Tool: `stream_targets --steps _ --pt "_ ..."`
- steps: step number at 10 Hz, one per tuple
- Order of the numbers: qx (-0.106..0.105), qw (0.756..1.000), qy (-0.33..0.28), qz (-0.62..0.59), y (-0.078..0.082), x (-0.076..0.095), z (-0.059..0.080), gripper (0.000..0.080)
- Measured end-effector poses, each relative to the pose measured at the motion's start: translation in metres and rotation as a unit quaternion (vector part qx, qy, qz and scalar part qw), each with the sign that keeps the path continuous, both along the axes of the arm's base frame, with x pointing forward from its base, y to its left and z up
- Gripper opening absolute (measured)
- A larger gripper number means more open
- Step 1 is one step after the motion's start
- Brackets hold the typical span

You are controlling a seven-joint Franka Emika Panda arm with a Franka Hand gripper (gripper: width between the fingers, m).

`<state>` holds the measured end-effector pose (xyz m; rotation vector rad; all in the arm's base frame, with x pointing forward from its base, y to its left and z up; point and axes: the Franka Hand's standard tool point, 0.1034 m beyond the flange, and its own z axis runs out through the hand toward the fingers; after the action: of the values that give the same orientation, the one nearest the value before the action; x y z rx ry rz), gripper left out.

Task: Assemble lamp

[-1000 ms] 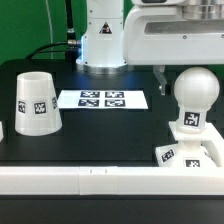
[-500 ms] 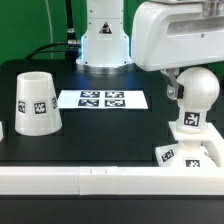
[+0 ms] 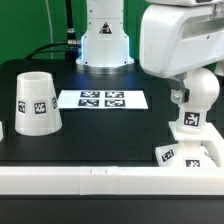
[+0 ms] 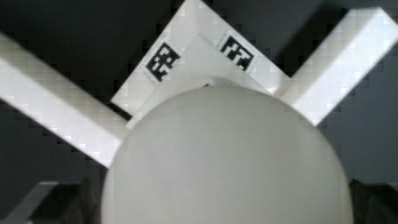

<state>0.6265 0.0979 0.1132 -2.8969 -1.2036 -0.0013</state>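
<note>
The pincer [image 3: 181, 94] hangs close against the rounded bulb [image 3: 201, 90], whose dome fills the wrist view; its fingers are spread, not pressing. The bulb stands upright on the square base [image 3: 192, 152], just below the pincer. Farther off on the black table [image 3: 100, 135] lie the marker board [image 3: 103, 99], then the shade [image 3: 35, 103], narrow end up. A white rail [image 3: 100, 178] borders the table. Square black-and-white tags mark each part.
</note>
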Motion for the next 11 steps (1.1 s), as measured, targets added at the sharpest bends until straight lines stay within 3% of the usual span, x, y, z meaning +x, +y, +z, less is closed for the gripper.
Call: stream_targets --steps 7,9,10,11 --pt "-0.022 0.955 -0.001 0.297 -0.0007 -0.0002 -0.0023 0.0698" --pt "-0.032 0.926 0.002 0.376 -0.0010 0.0001 -0.0022 0.0698" --pt "-0.033 0.924 0.002 0.381 -0.0009 -0.0001 -0.0024 0.0698" --pt "-0.035 0.903 0.004 0.428 -0.0038 0.0003 -0.0024 0.0698"
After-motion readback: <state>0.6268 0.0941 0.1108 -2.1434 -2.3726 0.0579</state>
